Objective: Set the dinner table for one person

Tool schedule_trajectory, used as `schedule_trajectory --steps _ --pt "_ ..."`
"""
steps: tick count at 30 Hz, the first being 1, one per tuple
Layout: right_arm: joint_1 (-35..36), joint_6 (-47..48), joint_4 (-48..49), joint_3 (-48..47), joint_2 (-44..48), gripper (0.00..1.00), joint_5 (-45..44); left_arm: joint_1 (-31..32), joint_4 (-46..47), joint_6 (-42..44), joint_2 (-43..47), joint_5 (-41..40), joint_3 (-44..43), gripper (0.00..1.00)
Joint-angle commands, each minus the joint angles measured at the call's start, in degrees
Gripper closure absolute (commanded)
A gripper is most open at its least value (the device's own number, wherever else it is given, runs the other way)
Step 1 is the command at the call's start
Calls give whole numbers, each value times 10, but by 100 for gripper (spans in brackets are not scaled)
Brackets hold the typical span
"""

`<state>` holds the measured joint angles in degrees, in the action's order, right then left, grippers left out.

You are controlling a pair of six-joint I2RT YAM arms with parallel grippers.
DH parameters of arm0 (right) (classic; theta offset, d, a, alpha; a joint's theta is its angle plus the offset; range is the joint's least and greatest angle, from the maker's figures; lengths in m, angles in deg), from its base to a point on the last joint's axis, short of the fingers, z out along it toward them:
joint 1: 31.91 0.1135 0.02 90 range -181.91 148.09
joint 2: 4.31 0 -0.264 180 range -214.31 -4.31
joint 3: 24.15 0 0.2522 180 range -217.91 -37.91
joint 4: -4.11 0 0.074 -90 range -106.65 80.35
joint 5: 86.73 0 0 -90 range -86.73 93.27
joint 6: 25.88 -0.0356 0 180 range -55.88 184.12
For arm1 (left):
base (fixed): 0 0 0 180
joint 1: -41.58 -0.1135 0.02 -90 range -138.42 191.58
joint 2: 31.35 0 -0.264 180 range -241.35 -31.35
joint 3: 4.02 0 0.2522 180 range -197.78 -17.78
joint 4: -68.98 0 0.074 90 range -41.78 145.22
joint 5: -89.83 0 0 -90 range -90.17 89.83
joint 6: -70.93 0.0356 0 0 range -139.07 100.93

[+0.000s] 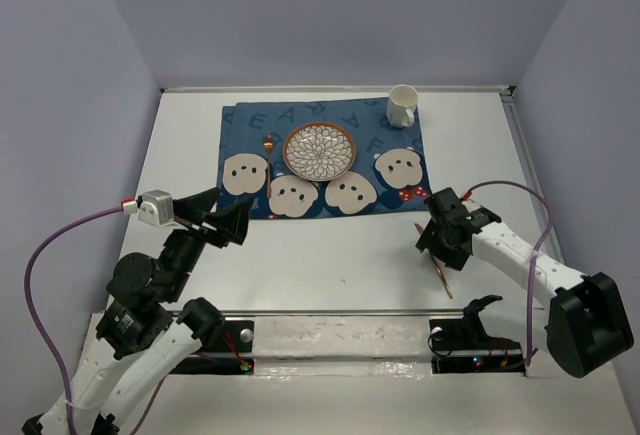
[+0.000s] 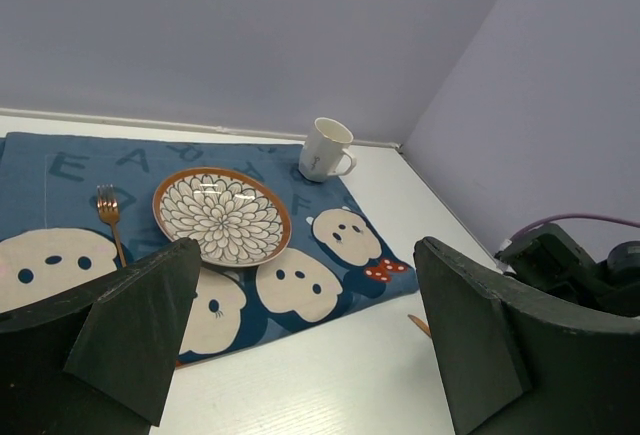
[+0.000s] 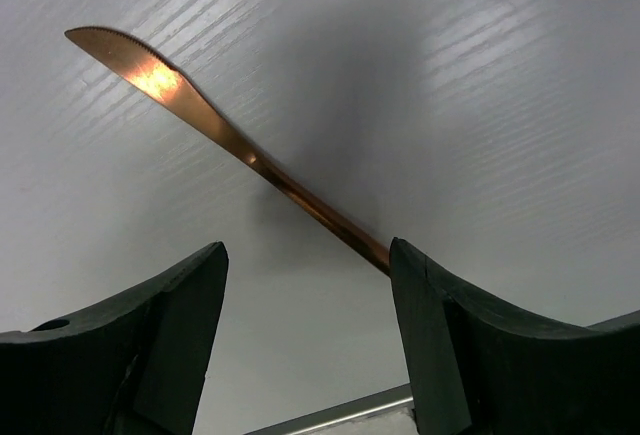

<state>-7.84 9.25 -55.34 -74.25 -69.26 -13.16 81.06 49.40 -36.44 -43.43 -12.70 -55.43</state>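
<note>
The right gripper (image 3: 307, 251) is hovering low over a copper knife (image 3: 240, 145), its dark fingers (image 3: 160, 325) standing wide apart and gripping nothing. The handle is running under the gap toward the finger at 3 o'clock, and the serrated blade is pointing away to 10 o'clock. The knife is lying flat on the bare white dinner table (image 1: 330, 255), which is spreading under everything in the top view. It is resting off the blue mat (image 1: 240, 125), at roughly 4 o'clock from the patterned plate (image 1: 319, 150). A fork (image 1: 270, 145) is already lying on the mat at the plate's 9 o'clock, and a white mug (image 1: 402, 107) is standing at its 1 o'clock. The left gripper (image 1: 235, 220) is waiting near the mat's 7 o'clock corner with its claw parted and empty. Picking up the knife looks like the step in hand. Next, the right gripper is probably needing to centre on the handle, settle onto the table and close. The thin, flat metal may be slipping out unless the tips are getting right down onto the surface.
</note>
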Motion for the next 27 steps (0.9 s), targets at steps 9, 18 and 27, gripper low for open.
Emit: schedule_trajectory --steps 9,18,27 --pt "-2 47 47 6 -33 30 47 3 26 10 8 -9 -13 1" --pt "-2 57 53 2 -54 30 42 3 25 10 6 -7 -13 1" --pt "-2 55 82 25 -38 53 106 3 26 10 5 -6 -13 1"
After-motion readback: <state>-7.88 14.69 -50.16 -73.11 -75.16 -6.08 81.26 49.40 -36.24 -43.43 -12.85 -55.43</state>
